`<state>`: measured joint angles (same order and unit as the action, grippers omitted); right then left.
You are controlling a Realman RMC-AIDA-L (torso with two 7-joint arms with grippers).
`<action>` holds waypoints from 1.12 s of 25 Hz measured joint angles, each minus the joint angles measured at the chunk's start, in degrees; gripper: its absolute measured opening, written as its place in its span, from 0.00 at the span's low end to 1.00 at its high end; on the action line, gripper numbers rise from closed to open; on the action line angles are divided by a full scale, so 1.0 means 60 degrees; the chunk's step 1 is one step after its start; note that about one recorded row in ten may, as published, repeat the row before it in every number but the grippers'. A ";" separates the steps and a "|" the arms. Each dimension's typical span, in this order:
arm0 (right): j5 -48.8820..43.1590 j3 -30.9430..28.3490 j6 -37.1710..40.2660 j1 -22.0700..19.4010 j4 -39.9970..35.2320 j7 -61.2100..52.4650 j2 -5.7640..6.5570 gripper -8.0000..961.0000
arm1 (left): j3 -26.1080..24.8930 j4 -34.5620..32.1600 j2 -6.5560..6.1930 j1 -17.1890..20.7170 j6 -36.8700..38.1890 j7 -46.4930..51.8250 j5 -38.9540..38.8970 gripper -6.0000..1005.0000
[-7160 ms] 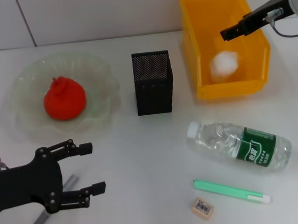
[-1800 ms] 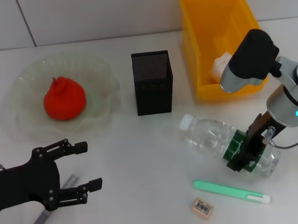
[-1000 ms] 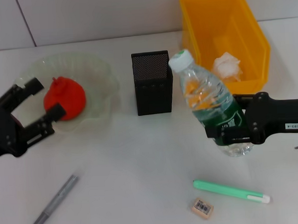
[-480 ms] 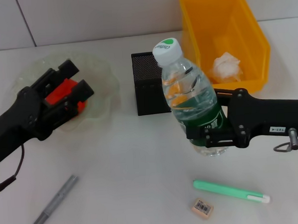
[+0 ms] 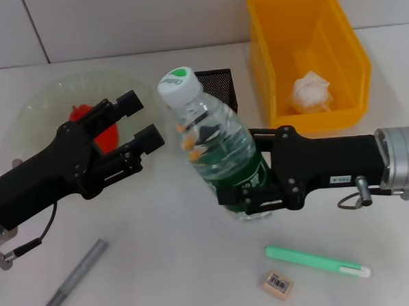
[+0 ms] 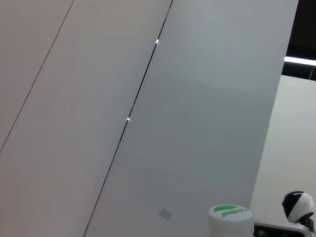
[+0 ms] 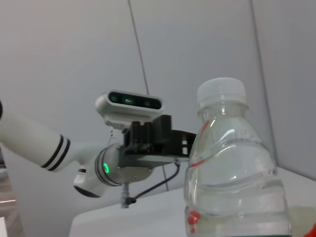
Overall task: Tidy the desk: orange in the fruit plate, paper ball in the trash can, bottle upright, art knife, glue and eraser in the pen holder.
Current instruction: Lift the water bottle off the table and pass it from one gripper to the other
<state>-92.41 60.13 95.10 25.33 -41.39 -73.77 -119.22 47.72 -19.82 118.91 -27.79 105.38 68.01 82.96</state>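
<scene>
Since half a second ago, right tool (image 5: 251,192), clamped on the bottle (image 5: 215,156), has carried it toward counter centre, held upright; left tool (image 5: 138,125), spread, nears it. Done: orange (image 5: 97,128) in plate (image 5: 37,107), paper ball (image 5: 311,92) in trash can (image 5: 340,122). Outstanding: bottle, eraser (image 5: 278,283).

Lab bench: white table (image 5: 190,263), tiled wall (image 5: 115,24).

Bottle (image 5: 218,156) upright, off the desk
</scene>
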 joint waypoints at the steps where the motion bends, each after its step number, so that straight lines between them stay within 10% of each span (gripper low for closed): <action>1: 0.0000 0.0031 0.0000 0.0078 0.0068 0.0022 0.0000 0.81 | 0.0000 0.0000 0.0000 0.0000 0.0000 0.0000 0.0000 0.84; 28: 0.0044 0.0487 -0.0093 0.1098 0.1480 0.0512 -0.0039 0.84 | 0.0242 0.0142 0.0026 -0.0277 -0.0045 -0.0217 -0.0154 0.78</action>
<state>-92.15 63.05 94.54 31.92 -32.51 -70.70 -119.45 49.17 -18.97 119.07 -29.45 105.11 66.70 82.03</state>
